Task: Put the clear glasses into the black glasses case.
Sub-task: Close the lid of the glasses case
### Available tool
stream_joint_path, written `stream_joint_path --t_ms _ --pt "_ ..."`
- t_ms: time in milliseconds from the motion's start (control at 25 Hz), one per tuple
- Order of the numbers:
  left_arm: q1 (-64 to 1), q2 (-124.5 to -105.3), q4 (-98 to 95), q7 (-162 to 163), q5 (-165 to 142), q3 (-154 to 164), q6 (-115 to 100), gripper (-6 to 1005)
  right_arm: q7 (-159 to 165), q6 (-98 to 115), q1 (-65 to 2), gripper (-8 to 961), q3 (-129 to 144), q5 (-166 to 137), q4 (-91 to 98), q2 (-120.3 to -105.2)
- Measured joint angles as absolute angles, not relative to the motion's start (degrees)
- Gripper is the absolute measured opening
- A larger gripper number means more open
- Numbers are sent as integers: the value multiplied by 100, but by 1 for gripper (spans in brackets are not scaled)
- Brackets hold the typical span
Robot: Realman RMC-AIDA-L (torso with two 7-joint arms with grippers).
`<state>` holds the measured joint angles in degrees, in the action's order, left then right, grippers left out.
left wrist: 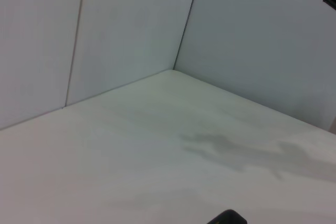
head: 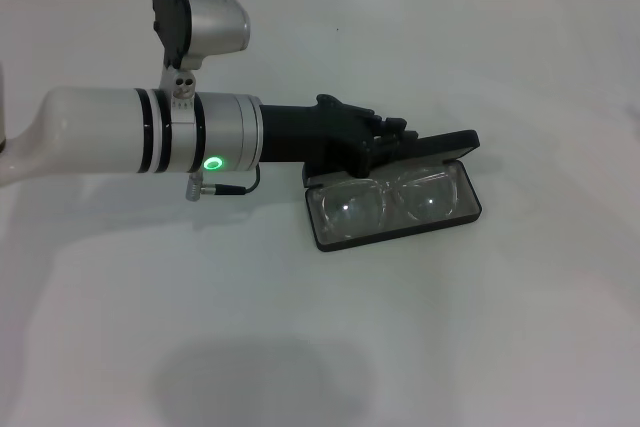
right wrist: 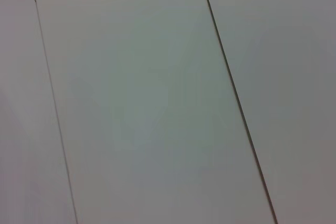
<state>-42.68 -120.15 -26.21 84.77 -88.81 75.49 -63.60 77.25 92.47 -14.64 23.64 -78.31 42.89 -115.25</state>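
Lying in the open case (head: 330, 237), the glasses (head: 395, 199) look placed; left claw (head: 385, 144), part open, at its twelve o'clock edge should push the lid shut.

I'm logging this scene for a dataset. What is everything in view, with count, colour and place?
Clear glasses: one pair, transparent, lying inside the open case.
Black glasses case: one, black, open on the table, centre-right in the head view.
Table: one, white, under everything.
Wall panels: pale grey, behind the table.
Left gripper: one, black, at the case's rear edge, over the glasses.
Left arm: one, white and silver, reaching in from the left.
Right arm: not in view.
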Motion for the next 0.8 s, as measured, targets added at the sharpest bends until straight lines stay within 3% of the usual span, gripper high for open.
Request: stream_joint_path --t_ms 800 --pt "-4232 -12020 -2566 8490 -8877 7945 -6421 205 7682 9552 -1420 309 2302 -7798 4070 -11525"
